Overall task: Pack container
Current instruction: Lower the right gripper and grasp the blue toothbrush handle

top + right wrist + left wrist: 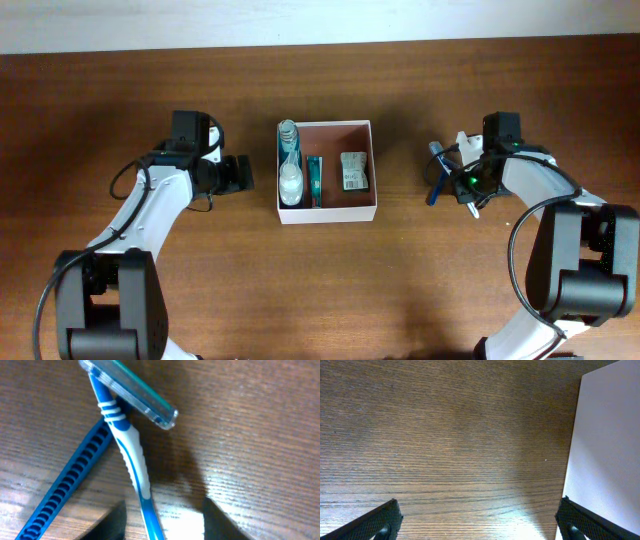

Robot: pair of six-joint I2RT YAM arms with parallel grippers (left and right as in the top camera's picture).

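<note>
The container (330, 213), a square white-walled box with a pinkish-brown inside, sits mid-table. It holds two clear bottles (289, 165), a teal item (315, 181) and a green-and-white packet (352, 171). My left gripper (243, 173) is open and empty just left of the box. In the left wrist view (480, 522) the white wall (610, 445) is at the right. My right gripper (458, 178) is closing. Its fingers (162, 520) straddle the handle of a blue-and-white toothbrush (131, 457) lying on the table. A blue comb (65, 490) lies beside the toothbrush.
In the overhead view the comb (435, 185) and the toothbrush (461, 141) lie right of the box, under my right wrist. The table is dark wood, with a pale wall strip along the far edge.
</note>
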